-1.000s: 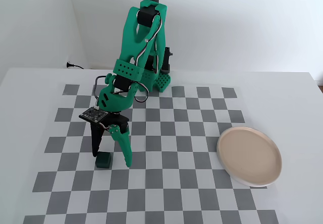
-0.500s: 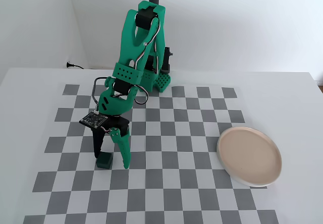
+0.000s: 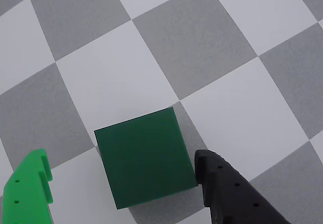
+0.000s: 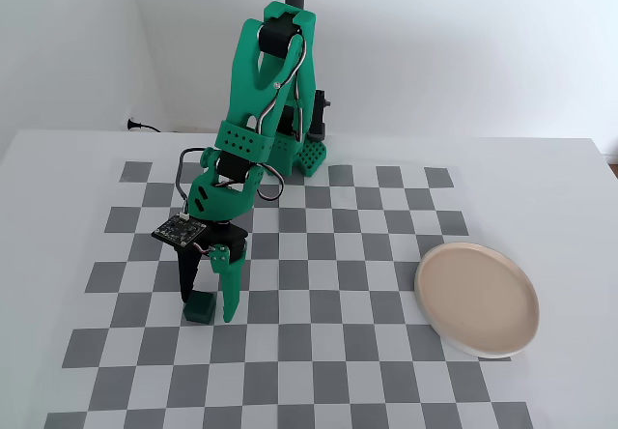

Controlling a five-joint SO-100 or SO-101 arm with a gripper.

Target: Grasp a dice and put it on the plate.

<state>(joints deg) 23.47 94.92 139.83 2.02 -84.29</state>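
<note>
Looking through the wrist view, the claw (image 3: 121,186) straddles the dice (image 3: 145,156), parted, black finger (image 3: 227,193) touching; only the fixed view shows the plate (image 4: 477,298) well apart, near the checkerboard's right edge.

Bare checkerboard (image 4: 348,274) toward plate (image 4: 477,299)

My tool (image 4: 209,311) has narrowed since a second ago: the bright green plastic finger (image 4: 230,284) swung in from the right in the fixed view and now sits close beside the small dark green cube (image 4: 201,307). The black finger (image 3: 229,193) is just at the cube's (image 3: 145,157) edge in the wrist view; the green one is still a bit off.
</note>
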